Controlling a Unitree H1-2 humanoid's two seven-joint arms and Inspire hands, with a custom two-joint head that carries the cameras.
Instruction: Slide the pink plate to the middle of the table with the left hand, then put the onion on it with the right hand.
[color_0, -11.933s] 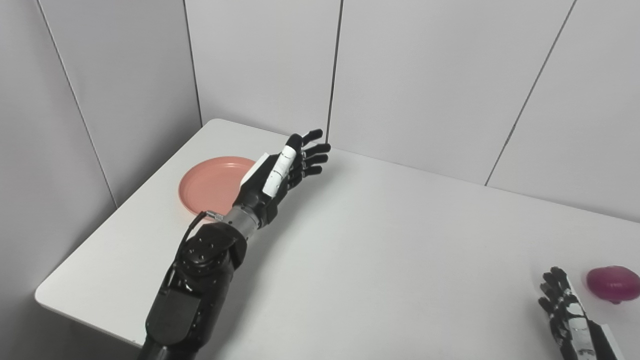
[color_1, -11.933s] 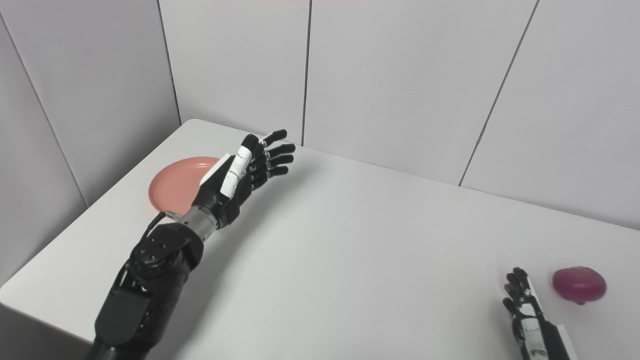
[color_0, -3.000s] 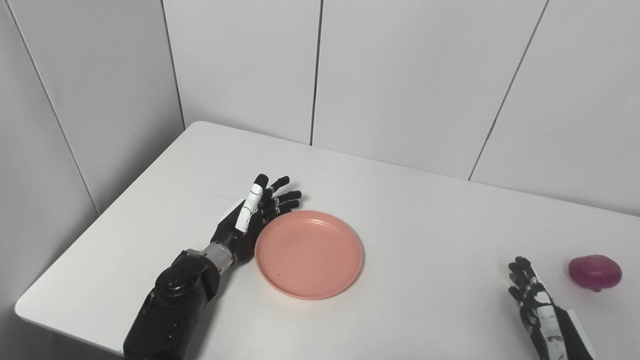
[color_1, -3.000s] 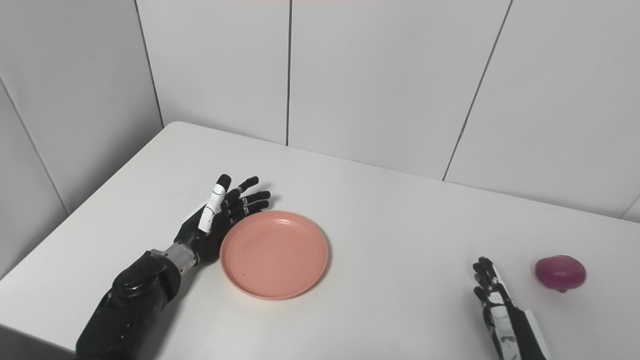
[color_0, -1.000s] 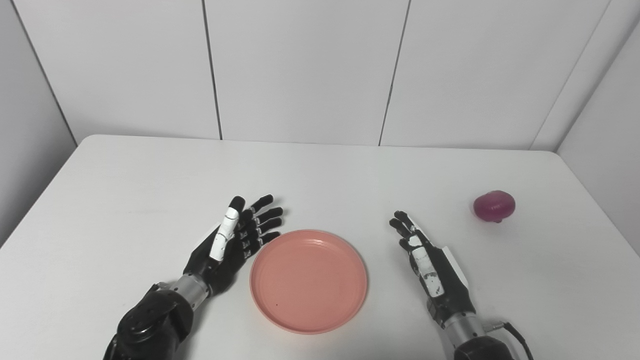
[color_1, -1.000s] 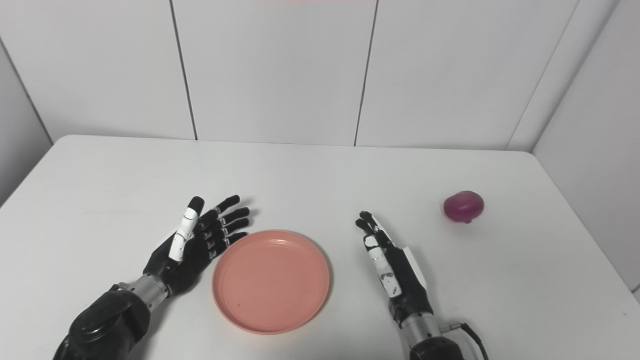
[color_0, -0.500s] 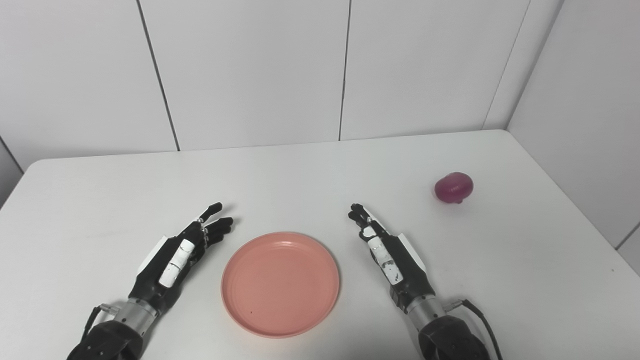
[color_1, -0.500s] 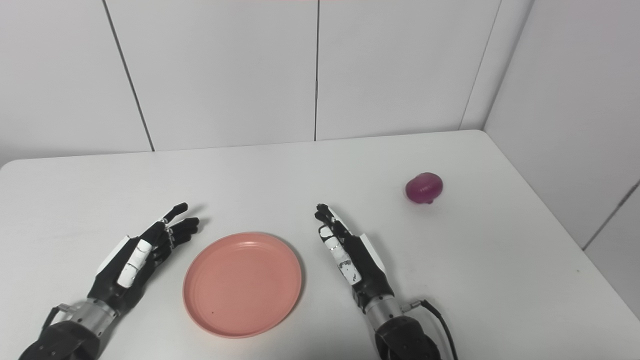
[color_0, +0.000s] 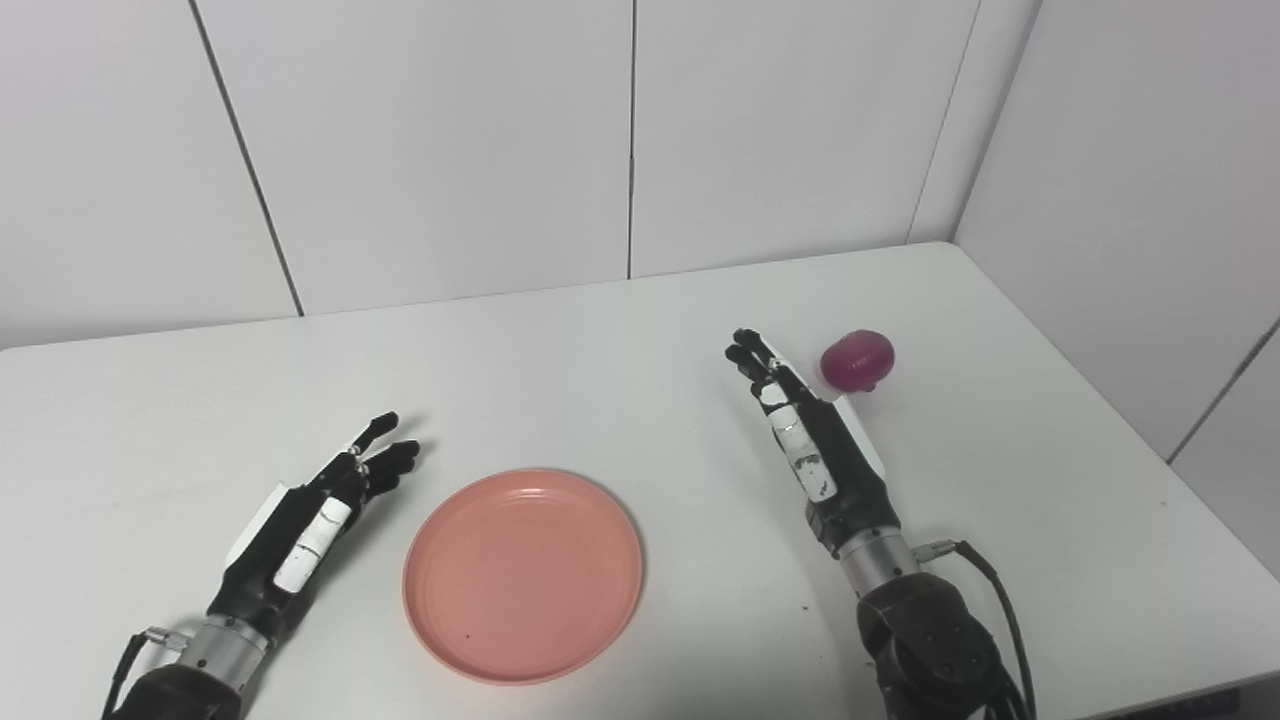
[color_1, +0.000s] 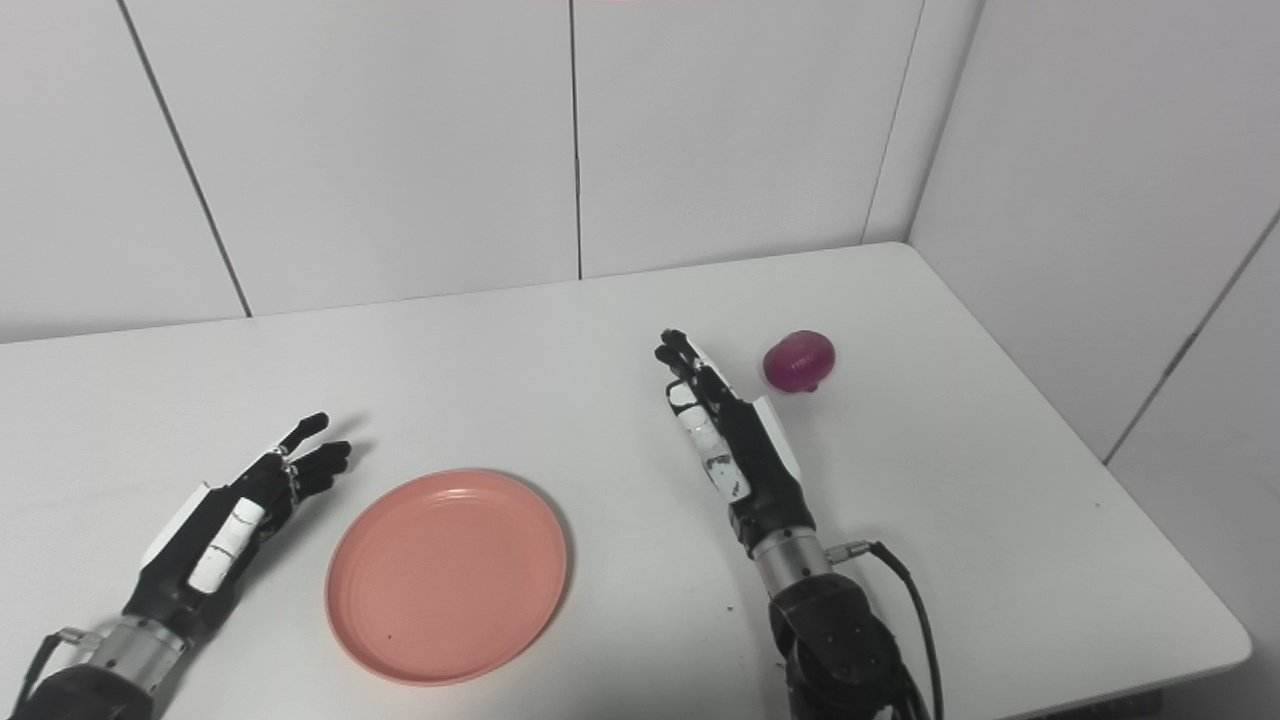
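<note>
Since half a second ago our right robot hand (color_0: 808, 437) has reached forward and rightward toward the onion (color_0: 857, 360), and the camera has swung right as well, so the whole scene sits further left in both views. Our left robot hand (color_0: 312, 511) has drawn back a little from the pink plate (color_0: 523, 576) and now lies low over the table (color_0: 560, 370), palm turned inward, fingers stretched forward and slightly spread, gripping nothing.

We hold the right robot hand on edge, thumb side up, fingers extended and pointing away from us and to the left; it too is unclenched and carries nothing. Its fingertips (color_1: 672, 348) lie just beside the onion on its left, with a clear strip of table between them. The right palm hangs above the table and does not rest on it.

The pink plate sits flat on the table between our two arms, near the front edge, apart from both. The onion lies on the table beyond the right robot hand, well away from the plate.
</note>
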